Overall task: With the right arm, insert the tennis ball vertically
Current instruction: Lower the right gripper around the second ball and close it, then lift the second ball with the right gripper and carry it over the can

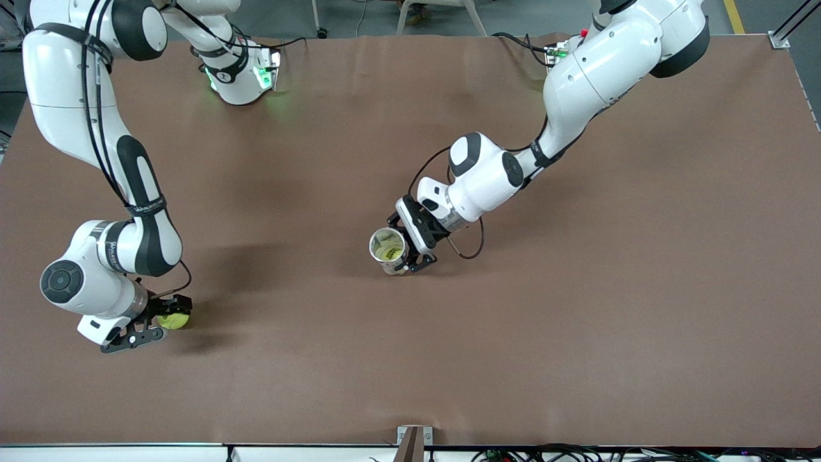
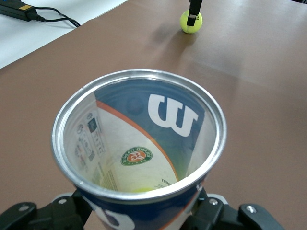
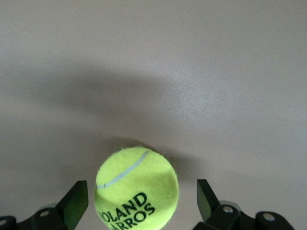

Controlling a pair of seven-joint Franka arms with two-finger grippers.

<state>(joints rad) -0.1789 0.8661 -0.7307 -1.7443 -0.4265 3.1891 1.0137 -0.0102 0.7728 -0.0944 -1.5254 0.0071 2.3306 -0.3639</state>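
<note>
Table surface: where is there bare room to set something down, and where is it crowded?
The brown table is bare between the tennis ball and the ball can, and from the can toward the left arm's end. Crowded spots: at the ball, where the open right claw straddles it, and mid-table, where the left claw is around the can.

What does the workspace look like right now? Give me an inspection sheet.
Surface: brown table, bare apart from the job's things.
Job's things: tennis ball resting on the table; open ball can, tilted, mid-table.
Clutter: nothing seen.
Grippers: right gripper open, fingers either side of the ball, not touching; left gripper around the can.
Cables: black loops at both wrists; a lead at the table edge.
Surroundings: grey floor, chair legs past the bases.
</note>
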